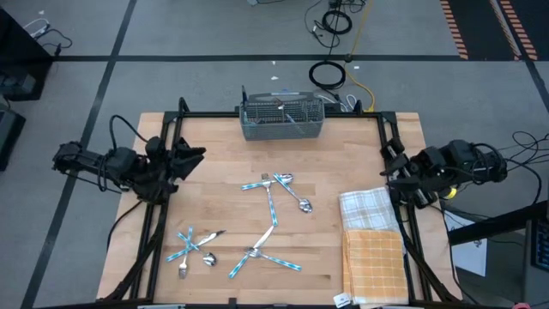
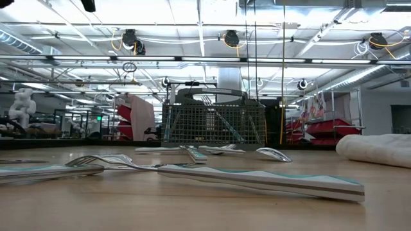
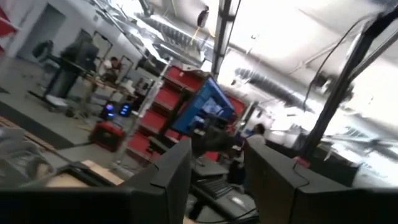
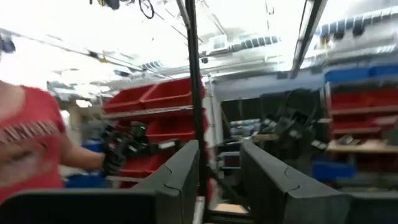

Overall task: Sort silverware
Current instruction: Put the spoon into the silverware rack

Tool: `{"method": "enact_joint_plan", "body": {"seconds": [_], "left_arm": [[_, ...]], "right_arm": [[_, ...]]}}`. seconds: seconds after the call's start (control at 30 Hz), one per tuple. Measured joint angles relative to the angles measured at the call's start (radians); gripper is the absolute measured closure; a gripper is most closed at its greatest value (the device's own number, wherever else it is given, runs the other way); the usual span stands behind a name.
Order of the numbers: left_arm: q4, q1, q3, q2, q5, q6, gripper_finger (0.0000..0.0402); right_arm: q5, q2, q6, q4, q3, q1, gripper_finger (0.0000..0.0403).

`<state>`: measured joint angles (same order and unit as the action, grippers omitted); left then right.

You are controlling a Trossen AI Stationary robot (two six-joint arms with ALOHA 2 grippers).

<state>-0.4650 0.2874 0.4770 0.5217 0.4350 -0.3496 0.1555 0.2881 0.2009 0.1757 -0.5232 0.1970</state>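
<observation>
The silverware, with shiny heads and light blue handles, lies scattered flat on the wooden table: one cluster near the left front, a long crossed group in the middle, and spoons farther back. In the low view a handle lies closest. A grey wire-mesh caddy stands at the far edge, with some pieces sticking up inside. My left gripper waits at the table's left edge and my right gripper at the right edge. Both are open, held above the table and touching nothing.
A folded white checked cloth and an orange one lie at the table's right front. A black frame borders the table. In the right wrist view a person in a red shirt stands beyond the table.
</observation>
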Motion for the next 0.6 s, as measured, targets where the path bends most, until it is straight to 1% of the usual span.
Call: {"method": "enact_joint_plan", "body": {"seconds": [0.07, 0.13, 0.23, 0.3, 0.37, 0.43, 0.5, 0.53, 0.6], "left_arm": [[0.0, 0.0, 0.0, 0.0, -0.008, -0.031, 0.0249], [0.001, 0.002, 0.001, 0.003, -0.038, -0.063, 0.0249], [0.007, 0.002, 0.001, 0.023, -0.094, -0.063, 0.0249], [0.006, 0.002, 0.001, 0.041, -0.09, -0.057, 0.0249], [0.007, 0.001, 0.001, 0.061, -0.062, -0.038, 0.0249], [0.007, 0.001, 0.001, 0.081, -0.055, -0.037, 0.0249], [0.006, 0.001, 0.001, 0.098, -0.059, -0.029, 0.0249], [0.009, 0.001, 0.001, 0.099, -0.075, -0.024, 0.0249], [0.001, 0.001, 0.001, 0.087, -0.122, -0.007, 0.0249]], "right_arm": [[-0.011, 0.006, 0.027, 0.0, 0.0, -0.001, 0.0298], [-0.049, 0.022, 0.069, -0.015, 0.0, -0.001, 0.0298], [-0.085, 0.058, 0.101, -0.11, 0.0, -0.001, 0.0298], [-0.081, 0.096, 0.101, -0.166, 0.0, -0.001, 0.0298], [-0.079, 0.135, 0.079, -0.192, 0.001, -0.001, 0.0298], [-0.056, 0.167, 0.026, -0.19, 0.001, 0.0, 0.0298], [0.019, 0.176, -0.059, -0.207, 0.001, 0.001, 0.03], [0.034, 0.167, -0.083, -0.217, 0.001, 0.001, 0.0302], [0.034, 0.121, -0.1, -0.252, 0.001, -0.006, 0.0307]]}}
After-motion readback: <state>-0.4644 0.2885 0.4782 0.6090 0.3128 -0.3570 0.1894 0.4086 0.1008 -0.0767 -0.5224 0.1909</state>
